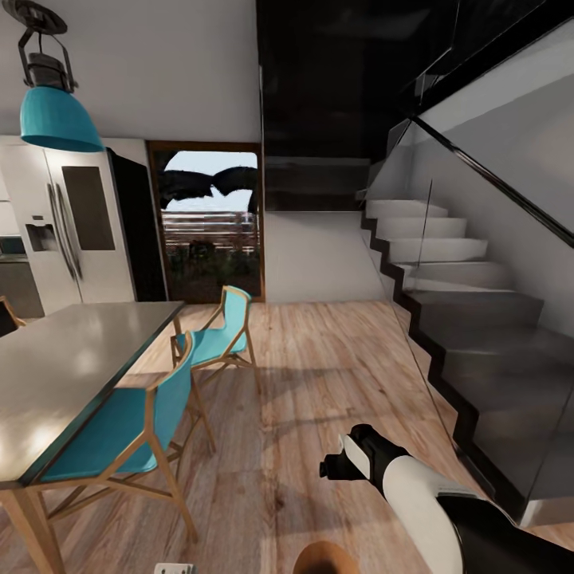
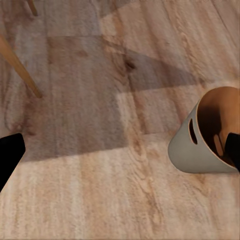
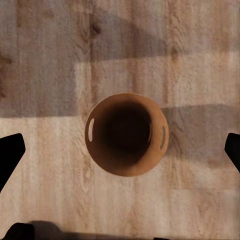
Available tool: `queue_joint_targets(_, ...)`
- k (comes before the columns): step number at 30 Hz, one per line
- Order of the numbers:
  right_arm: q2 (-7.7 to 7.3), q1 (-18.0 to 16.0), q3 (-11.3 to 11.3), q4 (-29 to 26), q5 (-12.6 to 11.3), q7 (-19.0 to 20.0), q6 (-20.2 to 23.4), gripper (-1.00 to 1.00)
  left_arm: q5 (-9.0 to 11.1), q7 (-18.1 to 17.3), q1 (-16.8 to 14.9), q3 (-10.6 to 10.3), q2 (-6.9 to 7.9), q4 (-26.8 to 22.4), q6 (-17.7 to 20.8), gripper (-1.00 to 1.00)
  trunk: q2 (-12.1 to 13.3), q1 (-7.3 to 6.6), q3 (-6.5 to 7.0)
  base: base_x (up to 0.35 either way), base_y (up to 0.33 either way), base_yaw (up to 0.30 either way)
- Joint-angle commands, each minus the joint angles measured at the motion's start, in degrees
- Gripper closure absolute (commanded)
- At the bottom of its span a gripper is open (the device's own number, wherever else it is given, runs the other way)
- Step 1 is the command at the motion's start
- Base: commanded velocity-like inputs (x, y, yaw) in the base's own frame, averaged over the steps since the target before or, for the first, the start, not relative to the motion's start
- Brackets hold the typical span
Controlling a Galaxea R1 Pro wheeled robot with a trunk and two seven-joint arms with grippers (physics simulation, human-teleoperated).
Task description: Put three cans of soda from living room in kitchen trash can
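Standing upright, tash can (image 3: 126, 134) — copper-brown inside (pale outside) — both arms' fingers (image 3: 11, 157) spread.

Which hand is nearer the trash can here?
Right. The right hand hovers directly above the trash can, looking into it; the left hand is off to its side.

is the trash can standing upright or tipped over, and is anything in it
Upright: the trash can stands on the wood floor, mouth up under the right tool. Its copper-brown inside looks empty, though the bottom is dark.
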Motion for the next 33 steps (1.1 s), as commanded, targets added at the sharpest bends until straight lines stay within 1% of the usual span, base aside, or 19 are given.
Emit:
queue_joint_targets(1,0.02,0.0,0.0,0.0,0.0,0.0,0.0,-1.0,0.0,0.0,0.0,0.0,-0.02,0.0,0.0,-1.0,0.0,0.0,0.0,0.042,-0.027,0.0)
queue_joint_targets(6,0.07,0.0,0.0,0.0,-0.1,0.0,0.0,-1.0,0.0,0.9,0.0,0.0,-0.13,0.1,0.0,-1.0,0.0,0.0,0.0,0.015,-0.039,0.0)
queue_joint_targets(8,0.08,0.0,0.0,0.0,-0.1,0.1,0.0,-1.0,-0.1,1.9,0.0,-0.1,-0.15,0.0,0.0,-1.0,0.0,0.0,0.0,0.002,-0.127,0.0)
queue_joint_targets(11,0.08,0.0,0.0,0.0,-0.1,0.1,0.0,-1.0,0.0,2.3,0.0,-0.2,-0.17,0.0,0.0,-1.0,0.0,0.0,0.0,-0.033,-0.183,0.0)
queue_joint_targets(27,-0.09,0.0,0.0,0.0,-0.1,0.0,0.0,-1.0,0.0,2.6,0.0,-0.1,-0.07,0.0,0.0,-1.0,0.0,0.0,0.0,-0.023,-0.163,0.0)
queue_joint_targets(33,-0.08,0.0,0.0,0.0,-0.1,0.1,0.0,-1.0,0.0,2.6,0.0,0.0,-0.06,-0.1,-0.3,-1.0,0.0,0.0,0.0,0.0,-0.084,0.0)
